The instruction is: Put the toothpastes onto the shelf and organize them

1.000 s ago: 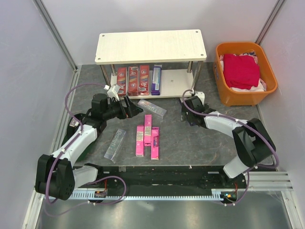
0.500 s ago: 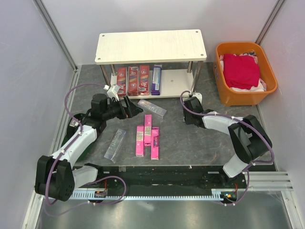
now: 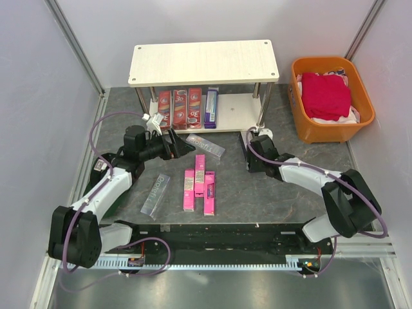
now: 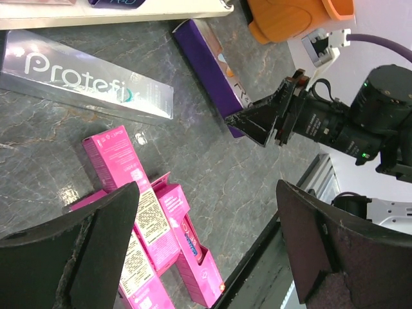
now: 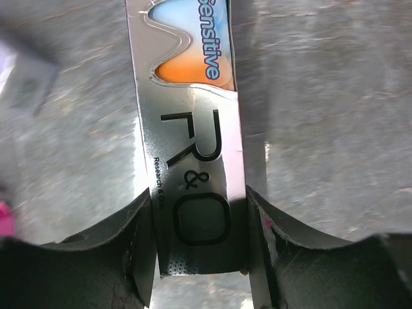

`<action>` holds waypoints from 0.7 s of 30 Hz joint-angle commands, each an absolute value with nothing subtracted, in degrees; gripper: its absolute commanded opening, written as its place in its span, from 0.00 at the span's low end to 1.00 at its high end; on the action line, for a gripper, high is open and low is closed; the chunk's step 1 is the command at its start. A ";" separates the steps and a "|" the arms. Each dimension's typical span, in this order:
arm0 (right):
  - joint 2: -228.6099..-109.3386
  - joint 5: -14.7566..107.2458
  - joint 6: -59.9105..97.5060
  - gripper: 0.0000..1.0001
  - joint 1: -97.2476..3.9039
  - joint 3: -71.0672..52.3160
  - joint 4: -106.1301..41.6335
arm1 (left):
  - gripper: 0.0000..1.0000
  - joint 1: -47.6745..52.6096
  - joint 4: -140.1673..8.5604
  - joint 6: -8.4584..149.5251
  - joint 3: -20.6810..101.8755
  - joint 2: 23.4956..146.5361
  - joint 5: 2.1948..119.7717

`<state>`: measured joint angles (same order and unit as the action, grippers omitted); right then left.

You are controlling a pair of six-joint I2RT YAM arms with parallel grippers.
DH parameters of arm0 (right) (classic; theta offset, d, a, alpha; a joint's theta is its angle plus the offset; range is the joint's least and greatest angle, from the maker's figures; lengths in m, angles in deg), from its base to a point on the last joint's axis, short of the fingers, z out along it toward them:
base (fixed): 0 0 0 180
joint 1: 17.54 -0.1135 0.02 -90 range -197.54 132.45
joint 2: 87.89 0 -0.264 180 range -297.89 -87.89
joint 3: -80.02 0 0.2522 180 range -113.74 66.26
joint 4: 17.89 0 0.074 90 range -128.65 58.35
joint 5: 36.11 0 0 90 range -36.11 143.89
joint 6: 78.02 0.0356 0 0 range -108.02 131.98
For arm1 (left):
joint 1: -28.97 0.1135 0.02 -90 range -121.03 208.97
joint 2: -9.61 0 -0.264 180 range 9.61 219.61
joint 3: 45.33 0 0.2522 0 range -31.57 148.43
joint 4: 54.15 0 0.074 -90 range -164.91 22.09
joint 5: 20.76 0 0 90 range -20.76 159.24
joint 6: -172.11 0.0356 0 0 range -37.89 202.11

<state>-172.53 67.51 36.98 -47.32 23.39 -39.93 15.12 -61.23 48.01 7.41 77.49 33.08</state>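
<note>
Silver-faced R&O Sensitive carton: held just above table, 2 o'clock from pink cartons; shelf at 12. Right gripper jaws clamped across its width, likely for lift to lower tier beside red cartons. Left gripper jaws wide apart near Protefix carton, free for next pick.

Pink cartons, red cartons and a black-lettered silver carton contrast with the cream wood-grain shelf.
</note>
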 commanded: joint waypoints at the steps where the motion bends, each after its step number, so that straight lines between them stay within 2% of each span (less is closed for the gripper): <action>1: -169.02 67.68 37.29 0.27 -50.94 22.31 -39.30 | 0.94 15.34 -56.66 45.20 7.72 78.51 30.40; 10: -166.38 68.30 40.54 0.26 -59.63 18.11 -39.65 | 0.94 13.06 -48.40 39.93 7.45 83.43 26.36; 21: -164.09 68.48 42.22 0.26 -65.09 13.53 -37.89 | 0.94 6.74 -39.79 34.83 9.73 93.62 25.48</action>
<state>-166.24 67.71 40.91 -63.63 17.24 -41.74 8.83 -46.39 38.45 7.45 90.27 26.94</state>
